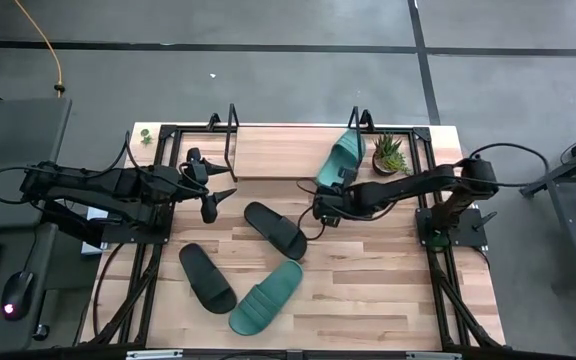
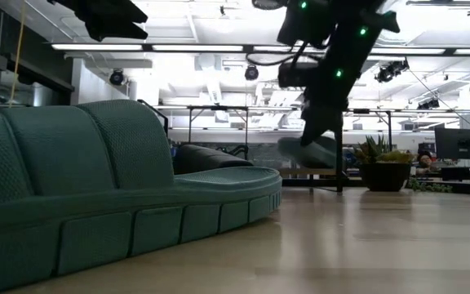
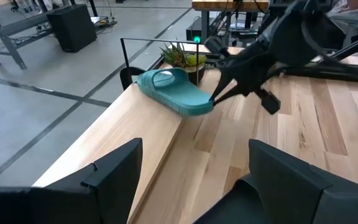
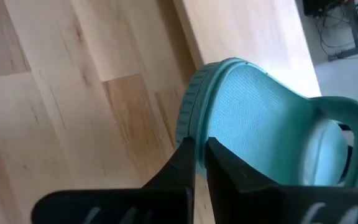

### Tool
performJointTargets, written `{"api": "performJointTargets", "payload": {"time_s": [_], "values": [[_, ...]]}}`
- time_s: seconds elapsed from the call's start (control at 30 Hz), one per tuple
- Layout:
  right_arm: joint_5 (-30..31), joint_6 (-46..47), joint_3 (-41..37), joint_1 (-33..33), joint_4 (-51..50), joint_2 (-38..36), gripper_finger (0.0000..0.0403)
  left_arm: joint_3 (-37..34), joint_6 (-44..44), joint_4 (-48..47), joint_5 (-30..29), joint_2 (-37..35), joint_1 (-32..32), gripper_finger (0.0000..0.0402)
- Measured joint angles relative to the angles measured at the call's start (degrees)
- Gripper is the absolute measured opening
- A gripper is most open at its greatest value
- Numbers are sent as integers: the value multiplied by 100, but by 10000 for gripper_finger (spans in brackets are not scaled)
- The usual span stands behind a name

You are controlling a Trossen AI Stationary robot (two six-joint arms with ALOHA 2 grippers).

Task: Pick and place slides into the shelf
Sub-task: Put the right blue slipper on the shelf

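Observation:
One teal slide (image 1: 340, 158) lies sole down on the right end of the shelf (image 1: 278, 152), its heel at the board's near edge. My right gripper (image 1: 320, 192) is shut at that heel. Three more slides lie sole down on the table: a black one (image 1: 275, 228) in the middle, another black one (image 1: 206, 277) and a teal one (image 1: 266, 296) nearer the front. My left gripper (image 1: 216, 196) hangs open over the table's left side, near the shelf's left end, touching nothing. My right gripper has its shut fingertips (image 4: 185, 155) against the rim of the teal slide's heel end (image 4: 188, 118). It comes slanting down from the middle of the table's right side. The slide rests flat on the shelf board. Whether any of the rim is caught between the fingers, I cannot tell.
A small potted plant (image 1: 389, 155) stands at the far right, just beside the shelf's right frame end (image 1: 360, 122). The shelf's left half is bare board. The near teal slide (image 2: 96, 188) fills the low view's left. Bare tabletop lies on the near right (image 1: 388, 290).

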Motion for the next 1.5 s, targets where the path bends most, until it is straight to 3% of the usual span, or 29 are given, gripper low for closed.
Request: {"api": "performJointTargets", "payload": {"time_s": [0.47,0.97,1.17,1.5], "values": [[-589,-1045,0,64,459,-69,0,2,-20,39,0,0,0,273],[-2028,-3199,0,-667,1071,-67,0,2,-20,41,0,0,-2,273],[-2163,-3926,0,-866,1083,-65,0,2,-20,41,0,0,0,273],[-2910,-4868,0,-1068,1212,-65,0,2,-20,50,0,0,0,273]]}}
